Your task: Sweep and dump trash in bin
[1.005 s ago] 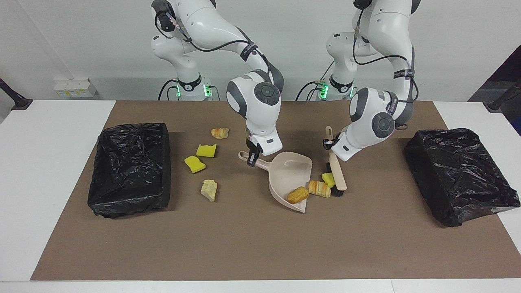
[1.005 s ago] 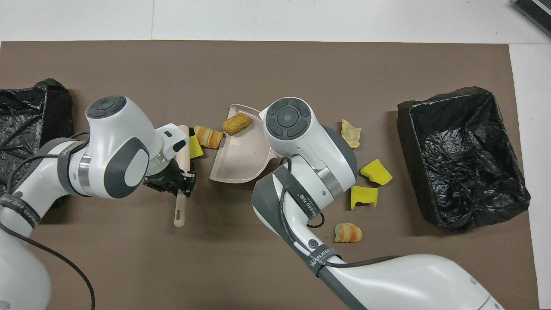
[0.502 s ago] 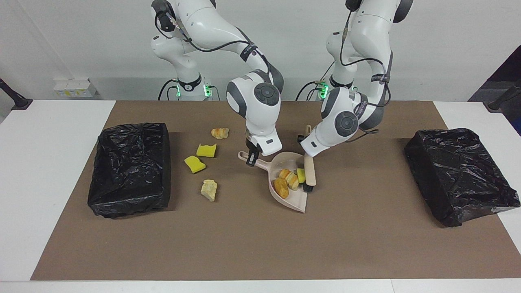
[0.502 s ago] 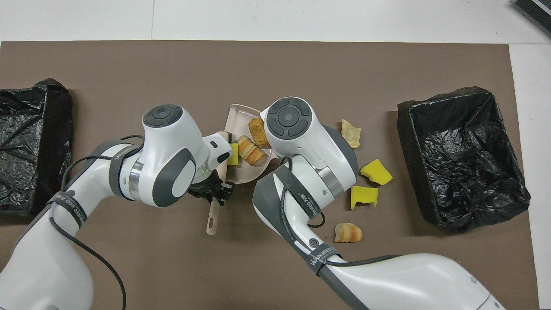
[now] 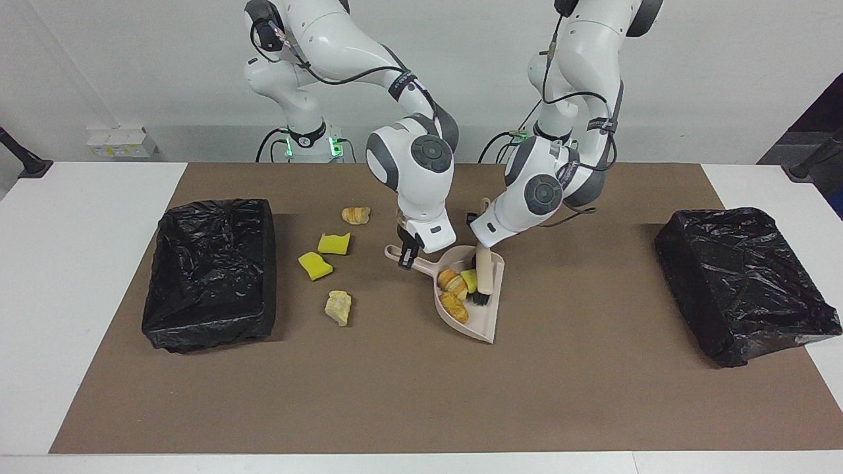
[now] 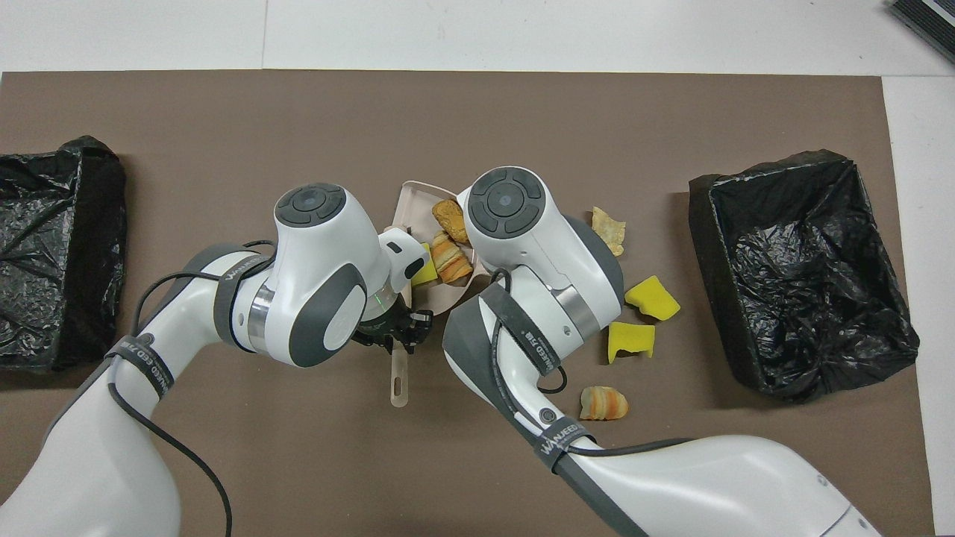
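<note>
With the left gripper (image 5: 475,220) clamped on the brush (image 5: 484,270) and the right gripper (image 5: 409,253) clamped on the dustpan (image 5: 484,316), the brush should press the trash (image 5: 453,293) deep inside.

One camera faces the robots from high across the worktop (image 5: 421,408); another looks steeply down; both share the mat (image 6: 477,119).

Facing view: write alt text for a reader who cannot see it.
The left gripper holds a brush inside a beige dustpan containing three scraps; the right gripper grips the dustpan's handle. Four scraps lie on the brown mat, toward one of two black-lined bins.
</note>
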`<action>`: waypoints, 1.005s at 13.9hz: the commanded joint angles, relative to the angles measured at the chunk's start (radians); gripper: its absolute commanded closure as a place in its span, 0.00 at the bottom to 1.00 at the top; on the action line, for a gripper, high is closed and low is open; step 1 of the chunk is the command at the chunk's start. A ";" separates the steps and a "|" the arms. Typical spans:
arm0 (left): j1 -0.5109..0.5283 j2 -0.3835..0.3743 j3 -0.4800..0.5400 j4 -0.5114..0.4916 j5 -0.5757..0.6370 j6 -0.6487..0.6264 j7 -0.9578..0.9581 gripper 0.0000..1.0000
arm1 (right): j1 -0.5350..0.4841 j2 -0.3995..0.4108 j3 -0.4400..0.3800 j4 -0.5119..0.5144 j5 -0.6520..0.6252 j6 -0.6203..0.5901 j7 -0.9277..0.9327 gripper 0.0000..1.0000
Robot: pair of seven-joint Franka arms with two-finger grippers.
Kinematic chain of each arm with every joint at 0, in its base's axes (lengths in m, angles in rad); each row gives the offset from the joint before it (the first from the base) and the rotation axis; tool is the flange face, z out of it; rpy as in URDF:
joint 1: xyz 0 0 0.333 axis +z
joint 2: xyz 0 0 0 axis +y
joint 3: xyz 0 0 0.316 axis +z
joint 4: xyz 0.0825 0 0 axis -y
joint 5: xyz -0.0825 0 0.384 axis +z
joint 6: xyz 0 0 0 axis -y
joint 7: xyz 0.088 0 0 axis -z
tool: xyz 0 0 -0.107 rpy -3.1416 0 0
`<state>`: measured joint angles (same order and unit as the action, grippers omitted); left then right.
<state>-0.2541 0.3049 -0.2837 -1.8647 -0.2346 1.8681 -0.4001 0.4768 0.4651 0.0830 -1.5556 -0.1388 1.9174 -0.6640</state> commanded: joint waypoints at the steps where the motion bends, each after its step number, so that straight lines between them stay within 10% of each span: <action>1: -0.011 -0.041 0.011 0.044 0.032 -0.070 -0.074 1.00 | -0.018 -0.023 0.012 -0.044 -0.001 0.014 -0.026 1.00; 7: -0.022 -0.038 0.011 0.203 0.126 -0.256 -0.148 1.00 | -0.032 -0.115 0.014 -0.215 0.085 0.201 -0.026 1.00; 14: -0.088 -0.043 0.008 0.206 0.153 -0.188 -0.267 1.00 | -0.029 -0.148 0.014 -0.242 0.165 0.227 -0.032 1.00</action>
<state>-0.2959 0.2653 -0.2887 -1.6801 -0.1183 1.6818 -0.6196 0.4623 0.3491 0.0849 -1.7582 -0.0055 2.1128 -0.6641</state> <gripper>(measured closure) 0.736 0.674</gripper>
